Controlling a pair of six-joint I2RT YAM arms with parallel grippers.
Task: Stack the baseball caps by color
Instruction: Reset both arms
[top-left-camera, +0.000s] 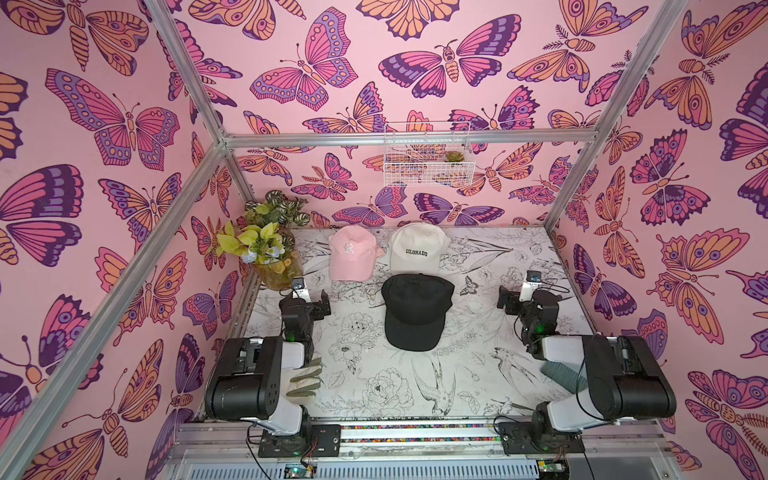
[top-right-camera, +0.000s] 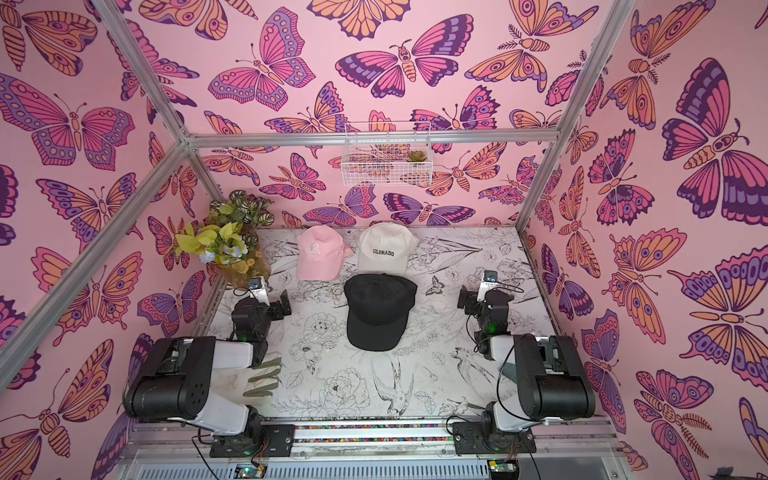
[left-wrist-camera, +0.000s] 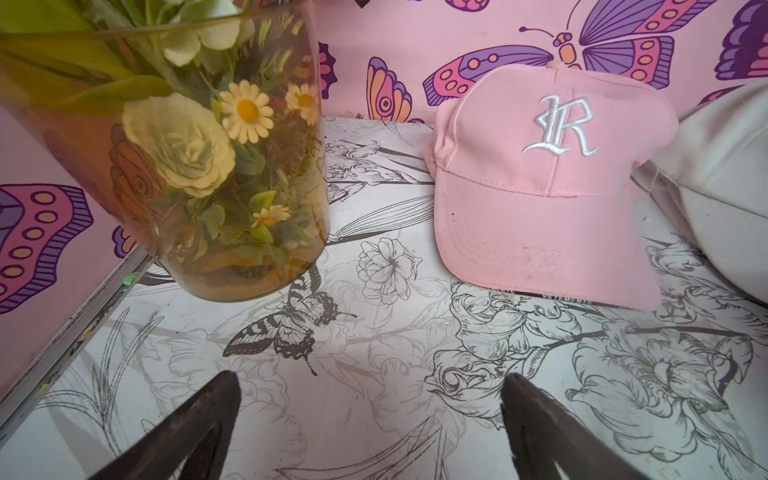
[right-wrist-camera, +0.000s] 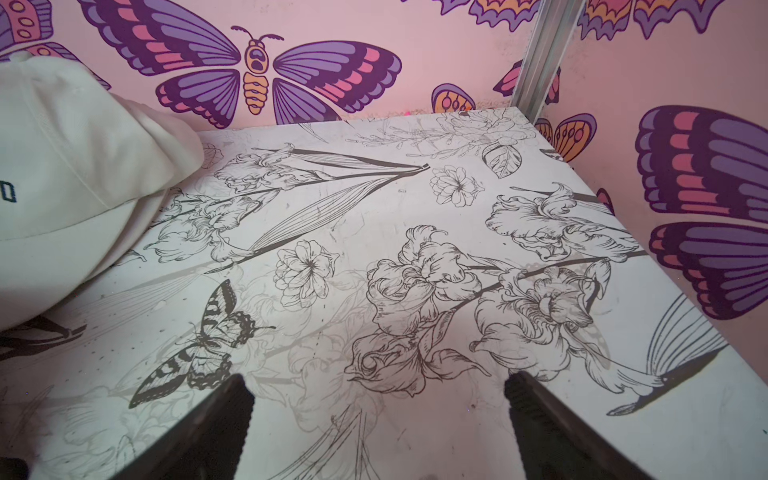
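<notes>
Three piles: pink cap and cream cap side by side at the table's far edge, black cap mid-table. Left gripper and right gripper are spread, empty, by the side edges. We judge stacking done; we can't tell the pile depth. Next: verify.

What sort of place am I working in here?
Probably a staged robot test booth: a metal frame, butterfly wallpaper on every wall, and a flower-printed table with the left arm and right arm mounted at its near edge.
</notes>
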